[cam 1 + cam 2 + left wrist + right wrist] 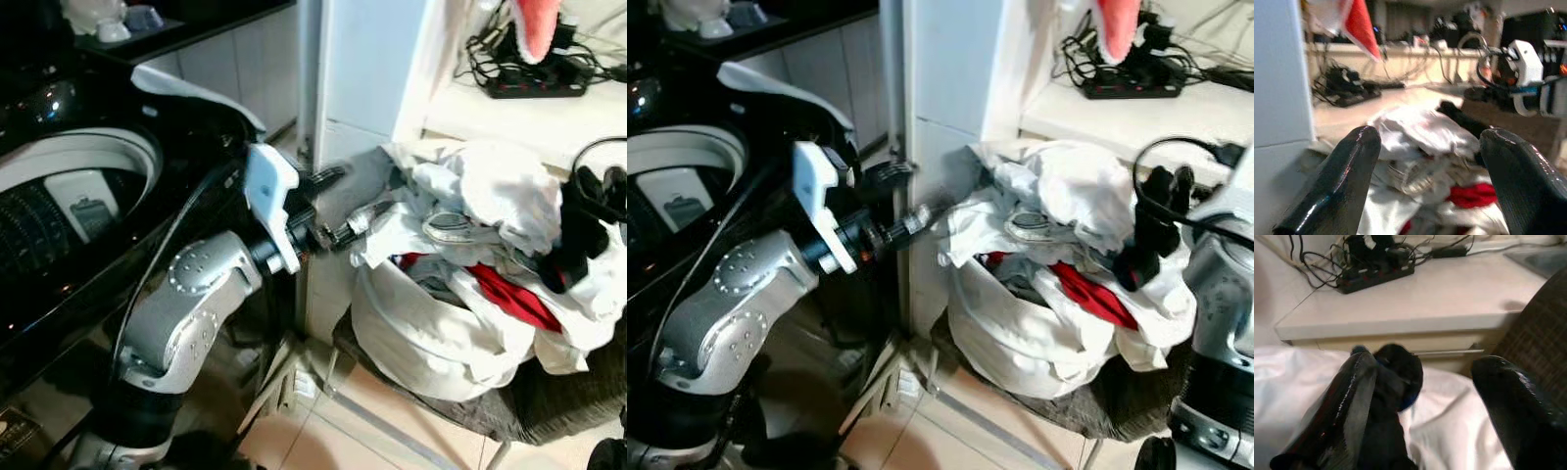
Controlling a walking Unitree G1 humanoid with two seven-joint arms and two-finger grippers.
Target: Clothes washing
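The washing machine (69, 196) stands on the robot's left with its lid up, and the round tub inside looks dark; no clothes can be made out in it, so the wash seems to be just starting. Next to it, past a white pillar (367, 69), a big white laundry bag (421, 338) sits on a dark chair (558, 401). The bag is piled high with clothes (490, 196), mostly white ones, with a red cloth (505, 294) tucked in the middle and a black cloth (1146, 235) on the far side. The pile is still full, so nearly all the work is left: each piece has to be lifted out and dropped in the tub. The left claw (331, 208) reaches toward the near edge of the pile with its two black fingers spread apart and nothing between them. The right claw (1168, 181) is up at the other side of the pile, also spread wide; the black cloth lies against one finger, but it is not pinched. A white worktop (529, 117) behind the bag holds a black power strip (539, 83) with tangled wires.
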